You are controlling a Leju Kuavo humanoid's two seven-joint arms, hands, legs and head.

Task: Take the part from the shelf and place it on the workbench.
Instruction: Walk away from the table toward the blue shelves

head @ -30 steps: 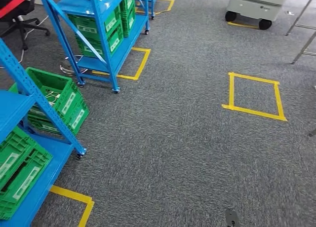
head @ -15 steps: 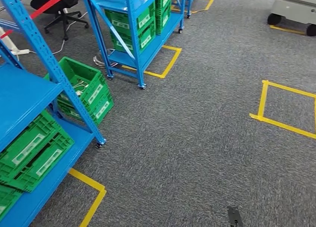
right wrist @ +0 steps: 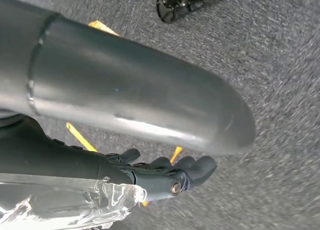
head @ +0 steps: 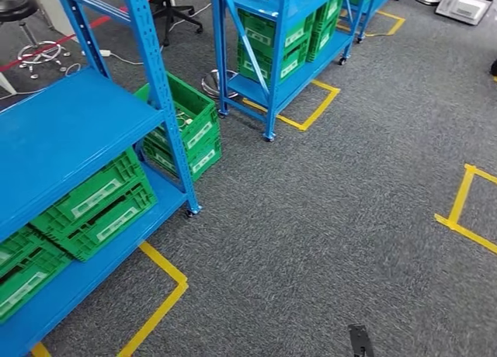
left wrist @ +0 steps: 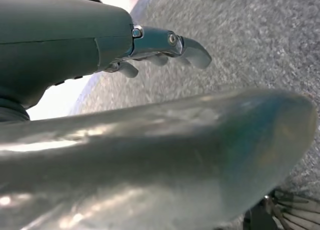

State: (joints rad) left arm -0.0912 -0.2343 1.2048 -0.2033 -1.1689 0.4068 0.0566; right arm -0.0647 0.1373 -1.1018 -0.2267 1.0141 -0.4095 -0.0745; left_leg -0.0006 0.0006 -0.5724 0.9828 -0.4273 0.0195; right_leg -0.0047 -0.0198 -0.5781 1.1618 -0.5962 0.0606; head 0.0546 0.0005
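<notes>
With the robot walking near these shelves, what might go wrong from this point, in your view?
1. The nearest blue shelf stands close on the robot's left; its corner post and caster could catch the left hand hanging at its side.
2. A green crate sits on the carpet beside that shelf, a possible trip hazard.
3. The right hand hangs beside a crinkled clear film; whether it holds anything is unclear, so a grasp may be hindered.

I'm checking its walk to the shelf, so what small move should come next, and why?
Probably turn left to face the near blue shelf: it sits at the head view's left edge, green crates off-centre, and the left hand hangs empty.
</notes>
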